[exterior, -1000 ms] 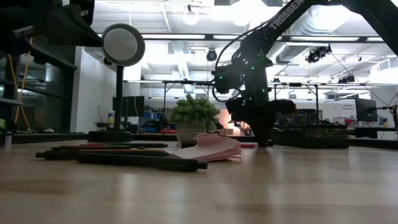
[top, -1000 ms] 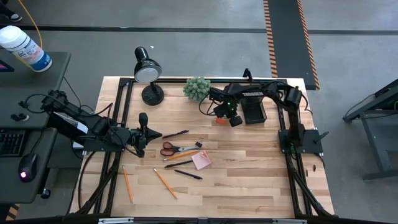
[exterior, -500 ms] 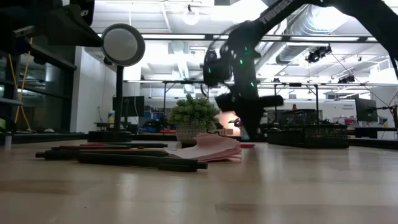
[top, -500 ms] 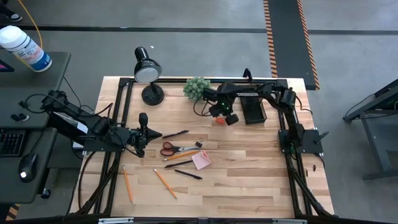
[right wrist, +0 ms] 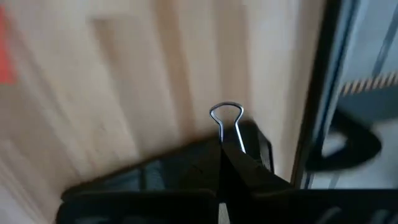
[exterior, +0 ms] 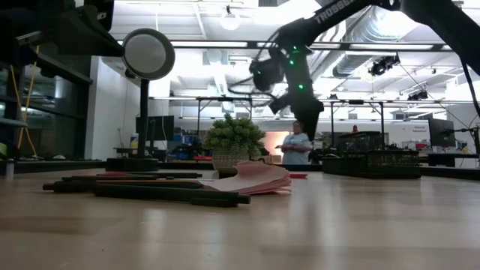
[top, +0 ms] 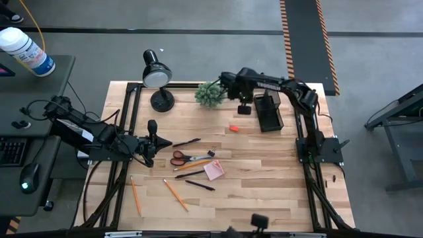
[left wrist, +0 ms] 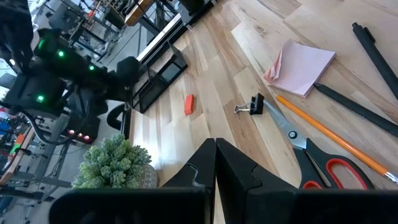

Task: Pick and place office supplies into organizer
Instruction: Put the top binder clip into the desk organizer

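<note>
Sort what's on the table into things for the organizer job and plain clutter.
For the job: organizer; pencils; pens; scissors; sticky pad; red piece; loose clip; held clip, pinched in the right hand.

Lying about: lamp; plant.

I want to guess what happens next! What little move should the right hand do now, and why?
Probably slide the right hand sideways until it is over the organizer, then let go. It is shut on a small black clip, up off the table, right beside the organizer but not above it. The left hand waits near the scissors.
</note>
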